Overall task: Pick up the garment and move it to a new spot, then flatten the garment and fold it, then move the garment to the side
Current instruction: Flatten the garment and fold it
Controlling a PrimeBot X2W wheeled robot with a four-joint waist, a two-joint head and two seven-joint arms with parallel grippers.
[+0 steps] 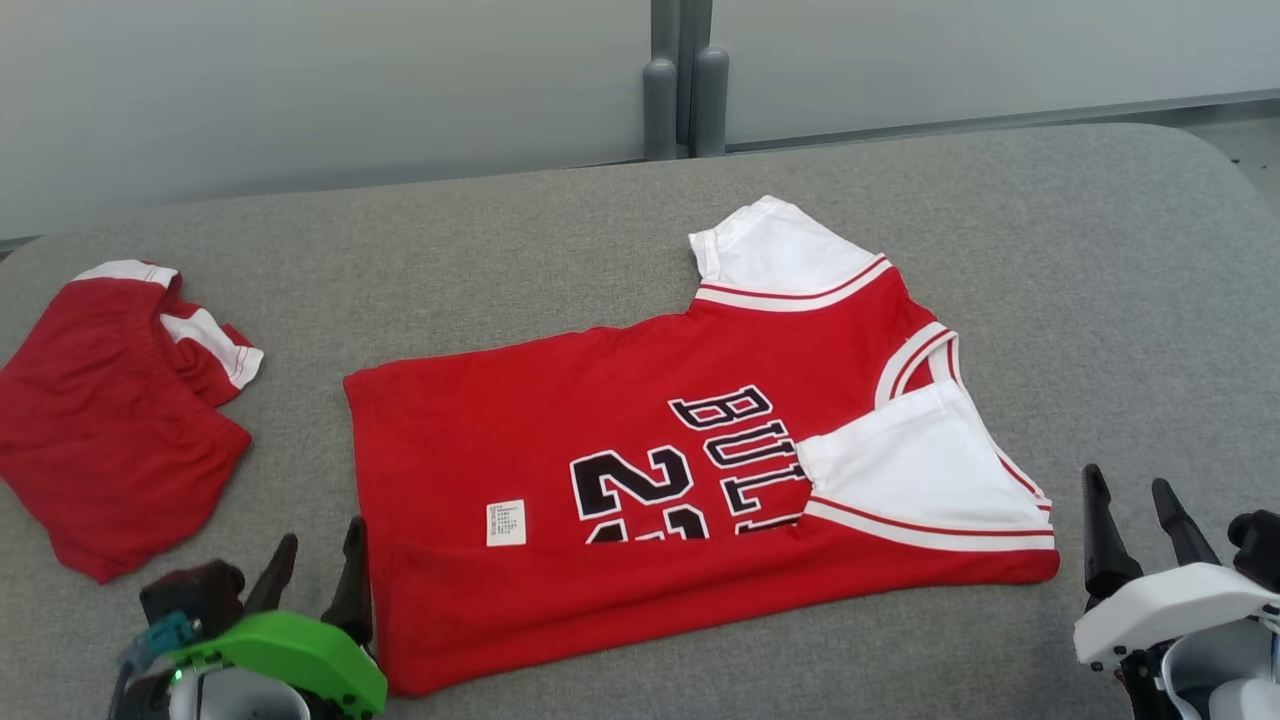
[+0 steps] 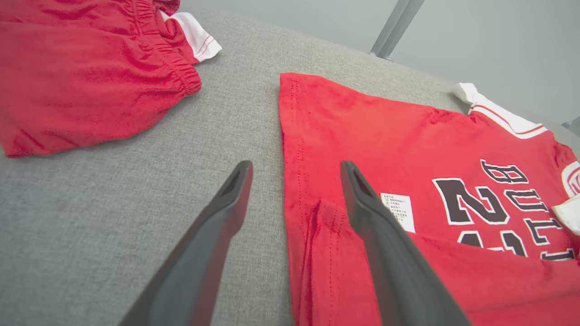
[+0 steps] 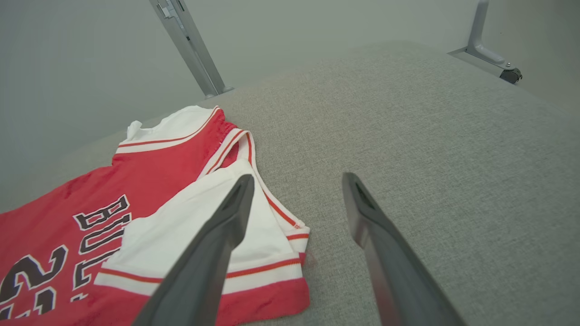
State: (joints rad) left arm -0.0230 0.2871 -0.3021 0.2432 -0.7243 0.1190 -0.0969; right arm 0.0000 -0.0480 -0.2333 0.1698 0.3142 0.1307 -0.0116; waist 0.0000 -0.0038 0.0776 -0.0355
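The garment [image 1: 560, 430] is a red jersey with white sleeves and black lettering, lying flat on the grey padded table [image 1: 1080, 260]. Its near long edge is folded up over the front, and one white sleeve [image 1: 920, 470] lies folded across the chest. My left gripper [image 1: 322, 533] stands open just off the hem corner; in the left wrist view the left gripper [image 2: 295, 165] straddles the garment's [image 2: 385, 131] hem edge without holding it. My right gripper [image 1: 1126, 478] is open beside the sleeve end. In the right wrist view the right gripper [image 3: 297, 177] hangs over the garment's [image 3: 158, 167] edge, empty.
A crumpled pair of red shorts [image 1: 110, 440] with white trim lies at the table's left, also in the left wrist view as red shorts [image 2: 81, 77]. Grey upright posts [image 1: 685, 95] rise behind the far edge. Bare table stretches to the right of the jersey.
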